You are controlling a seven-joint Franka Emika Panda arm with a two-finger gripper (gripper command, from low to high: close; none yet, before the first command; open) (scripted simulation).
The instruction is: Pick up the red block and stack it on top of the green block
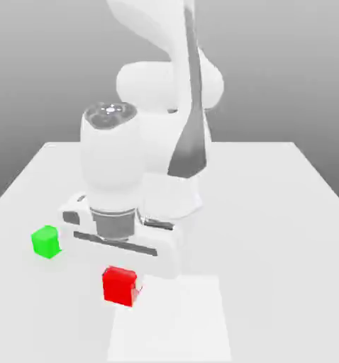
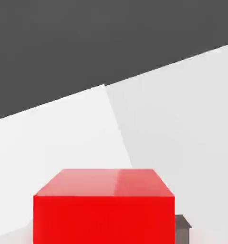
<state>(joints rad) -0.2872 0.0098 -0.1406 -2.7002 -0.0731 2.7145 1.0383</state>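
Red block (image 1: 120,285) sits squarely upright in the closed pincer (image 1: 127,283).

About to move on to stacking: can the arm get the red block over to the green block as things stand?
Probably yes. The gripper is shut on the red block, and the green block sits apart toward the exterior view's left, with bare table between them and its top uncovered.

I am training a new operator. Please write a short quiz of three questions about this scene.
1. True or false: the red block already sits on the green block.
2. In the exterior view, the green block lies to which side of the red block? A) left B) right
3. What has the gripper closed on?

Key: 1 false, they are apart; 2 A; 3 the red block.
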